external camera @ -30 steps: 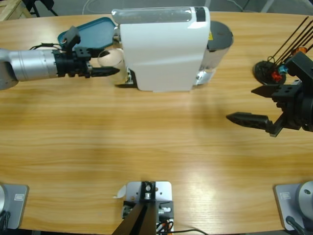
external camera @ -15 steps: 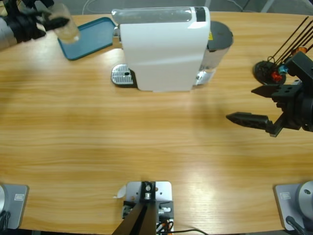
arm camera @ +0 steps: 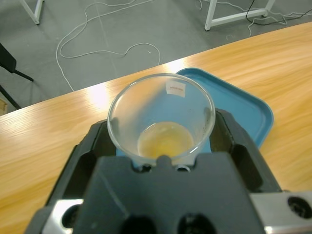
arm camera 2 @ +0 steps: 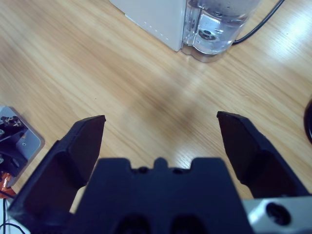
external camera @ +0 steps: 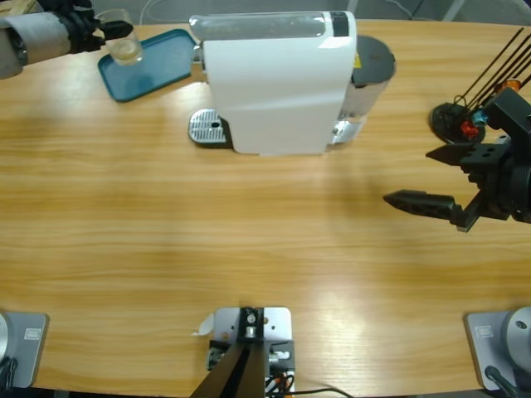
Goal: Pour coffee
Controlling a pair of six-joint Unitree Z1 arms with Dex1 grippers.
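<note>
My left gripper [external camera: 109, 35] is shut on a clear glass tumbler [external camera: 123, 43] at the table's far left corner, over the near-left end of the blue tray [external camera: 162, 54]. In the left wrist view the tumbler [arm camera: 146, 100] sits upright between the black jaws of that gripper [arm camera: 163, 146], and the coffee [arm camera: 165, 139] lies as a thin pale brown layer on its bottom. The blue tray [arm camera: 243, 105] shows behind the glass. My right gripper [external camera: 411, 176] hovers open at the right side of the table; in its own view the gripper [arm camera 2: 161, 119] holds nothing.
A white coffee machine [external camera: 274, 83] stands at the back middle, with a round metal drip plate [external camera: 206, 128] at its left foot and a water tank [arm camera 2: 214, 24] at its right. A black stand with coloured capsules [external camera: 460, 120] sits at the far right.
The left arm lifted the tumbler off the drip plate and carried it to the far left corner, then shifted slightly right over the tray. The right arm has not moved.
</note>
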